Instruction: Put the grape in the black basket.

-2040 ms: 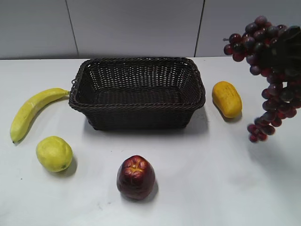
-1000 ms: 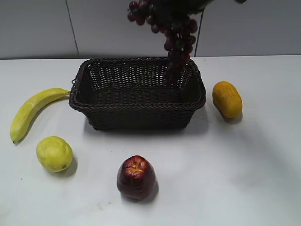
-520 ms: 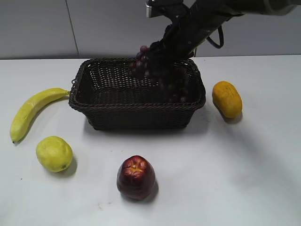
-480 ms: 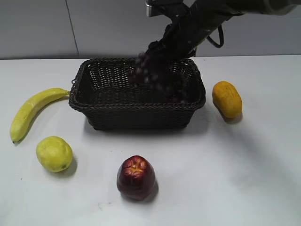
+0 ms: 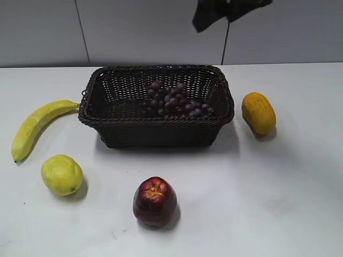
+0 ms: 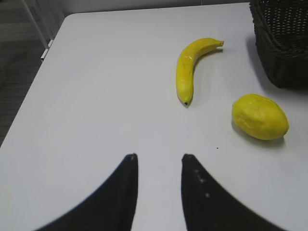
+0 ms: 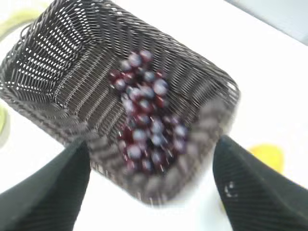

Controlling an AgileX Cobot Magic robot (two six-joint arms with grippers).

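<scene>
The grape (image 5: pixel 174 101), a long bunch of dark purple-red grapes, lies inside the black basket (image 5: pixel 107 120), toward its right half. It also shows in the right wrist view (image 7: pixel 144 122), lying in the basket (image 7: pixel 57 67). My right gripper (image 7: pixel 151 149) is open and empty, high above the basket; only a dark part of it (image 5: pixel 228 10) shows at the top of the exterior view. My left gripper (image 6: pixel 159 156) is open and empty over bare table, away from the basket (image 6: pixel 284 43).
A banana (image 5: pixel 35 126) and a yellow-green fruit (image 5: pixel 61 174) lie left of the basket. A dark red apple (image 5: pixel 155 202) stands in front. An orange-yellow fruit (image 5: pixel 258 112) lies to the right. The table edge (image 6: pixel 43 62) shows on the left.
The right gripper carried the grape from the right to above the basket, lowered it in, let go and rose up out of the basket. The grape now lies in the basket.
</scene>
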